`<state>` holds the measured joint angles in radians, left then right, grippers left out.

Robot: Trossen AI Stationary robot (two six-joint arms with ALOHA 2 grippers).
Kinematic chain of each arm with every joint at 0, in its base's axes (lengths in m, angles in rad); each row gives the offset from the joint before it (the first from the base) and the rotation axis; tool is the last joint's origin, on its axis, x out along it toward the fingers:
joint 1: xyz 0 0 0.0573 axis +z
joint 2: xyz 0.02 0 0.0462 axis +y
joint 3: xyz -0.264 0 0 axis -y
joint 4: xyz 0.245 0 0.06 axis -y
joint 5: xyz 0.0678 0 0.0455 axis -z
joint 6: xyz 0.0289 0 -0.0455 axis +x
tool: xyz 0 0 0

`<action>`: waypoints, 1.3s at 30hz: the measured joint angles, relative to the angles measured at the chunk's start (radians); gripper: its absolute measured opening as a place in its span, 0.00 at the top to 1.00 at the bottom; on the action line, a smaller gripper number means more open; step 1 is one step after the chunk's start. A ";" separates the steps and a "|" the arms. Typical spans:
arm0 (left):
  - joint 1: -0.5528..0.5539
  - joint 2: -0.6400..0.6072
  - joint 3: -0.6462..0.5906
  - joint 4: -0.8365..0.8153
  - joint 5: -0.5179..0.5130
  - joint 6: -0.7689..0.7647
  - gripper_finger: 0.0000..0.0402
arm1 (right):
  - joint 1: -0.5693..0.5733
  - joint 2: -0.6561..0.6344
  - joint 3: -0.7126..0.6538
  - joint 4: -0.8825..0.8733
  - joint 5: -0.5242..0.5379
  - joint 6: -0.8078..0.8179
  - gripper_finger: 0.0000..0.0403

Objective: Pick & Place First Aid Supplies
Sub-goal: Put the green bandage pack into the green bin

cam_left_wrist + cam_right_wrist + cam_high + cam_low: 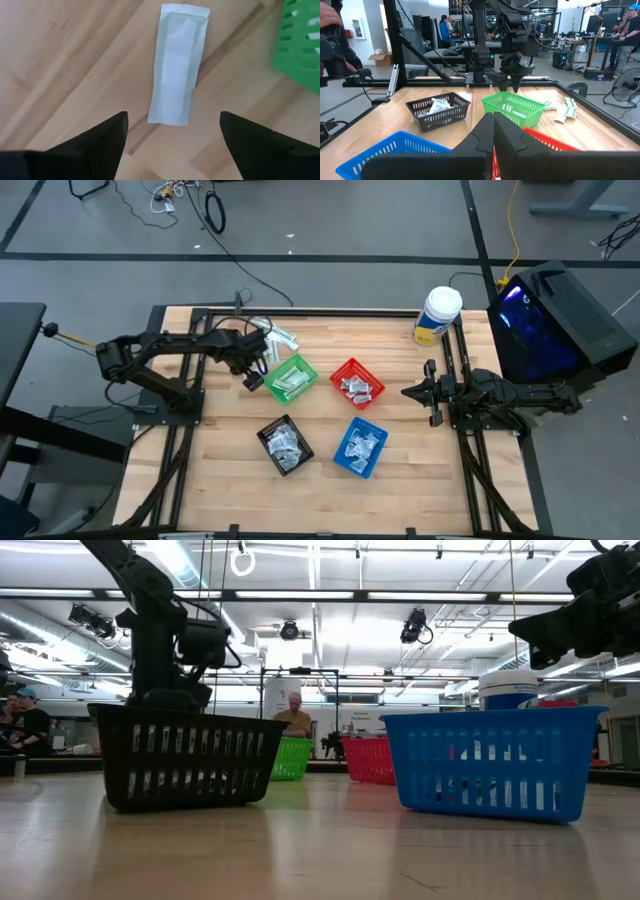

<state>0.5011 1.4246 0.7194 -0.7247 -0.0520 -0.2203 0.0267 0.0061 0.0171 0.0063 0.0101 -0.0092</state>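
Observation:
A long narrow white strip packet point(179, 64) lies flat on the wooden table, just beside the green basket point(300, 45). My left gripper point(172, 135) points straight down above the packet's near end, open, one finger on either side of it and clear of it. From above, this gripper point(252, 380) stands at the left side of the green basket point(292, 378), which holds pale strips. A few more strip packets point(280, 338) lie on the table farther back. My right gripper point(408, 392) waits level at the table's right, shut and empty.
A red basket point(356, 383), a black basket point(285, 444) and a blue basket point(360, 446) each hold small sachets. A white-lidded yellow-labelled tub point(437, 315) stands at the back right. People show in the room beyond the table.

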 joint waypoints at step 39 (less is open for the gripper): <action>0.000 0.002 -0.106 0.169 0.004 -0.031 0.68 | 0.000 0.000 0.000 0.000 0.000 0.000 0.97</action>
<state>0.5007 1.4261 0.6136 -0.5552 -0.0483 -0.2508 0.0266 0.0061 0.0174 0.0063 0.0101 -0.0093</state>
